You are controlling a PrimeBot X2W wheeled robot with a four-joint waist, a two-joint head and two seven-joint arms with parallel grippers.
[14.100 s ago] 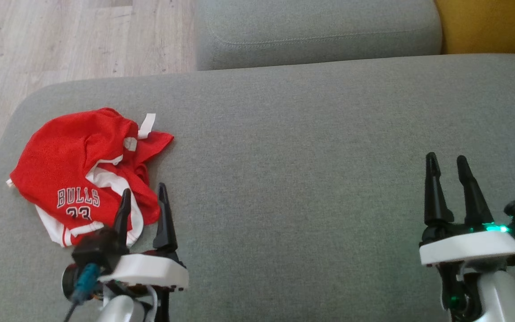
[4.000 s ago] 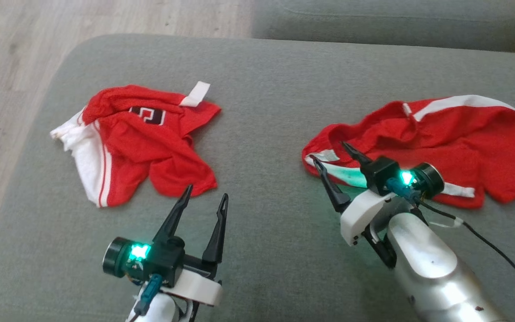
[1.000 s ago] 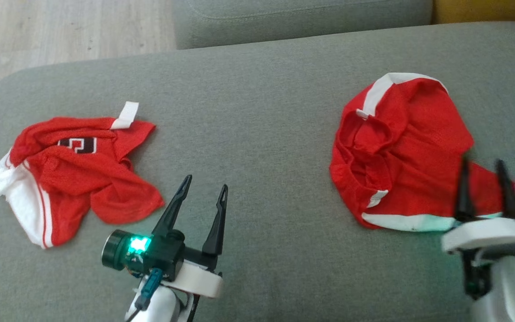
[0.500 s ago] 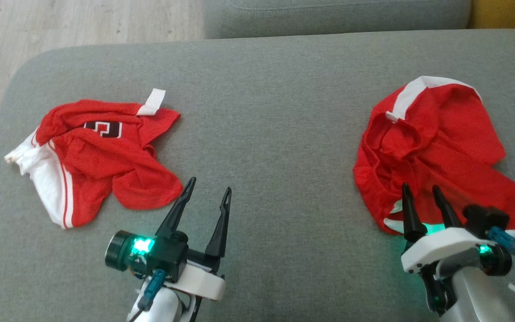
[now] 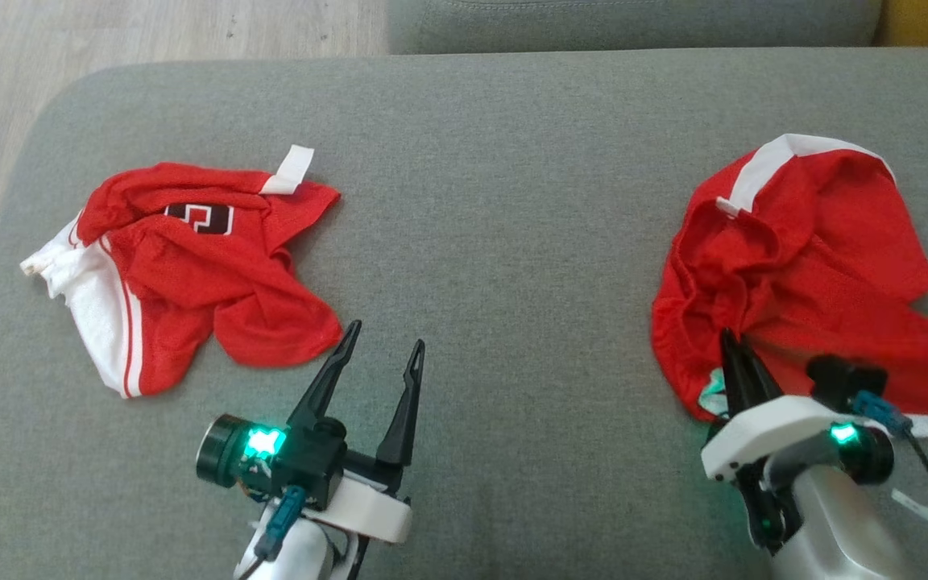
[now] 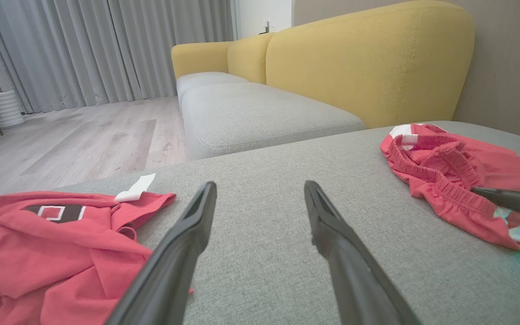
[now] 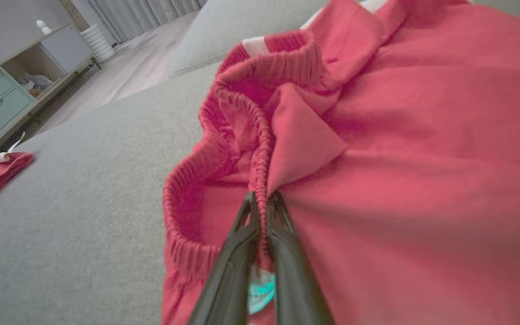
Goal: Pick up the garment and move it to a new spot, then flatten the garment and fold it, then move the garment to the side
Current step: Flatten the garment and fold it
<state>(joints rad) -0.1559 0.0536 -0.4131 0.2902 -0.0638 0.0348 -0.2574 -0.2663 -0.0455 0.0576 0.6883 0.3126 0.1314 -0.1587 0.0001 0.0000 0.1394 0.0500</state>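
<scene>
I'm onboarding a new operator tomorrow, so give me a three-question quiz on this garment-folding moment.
1. True or false: the left gripper stands open, holding nothing.
2. Where is the right gripper shut on the red shorts? A) the elastic waistband B) the far white stripe C) nowhere, it hovers above
3. Fill in: the shorts and the other red garment both lie on a grey ___.
Key: 1 true; 2 A; 3 cushion.
</scene>
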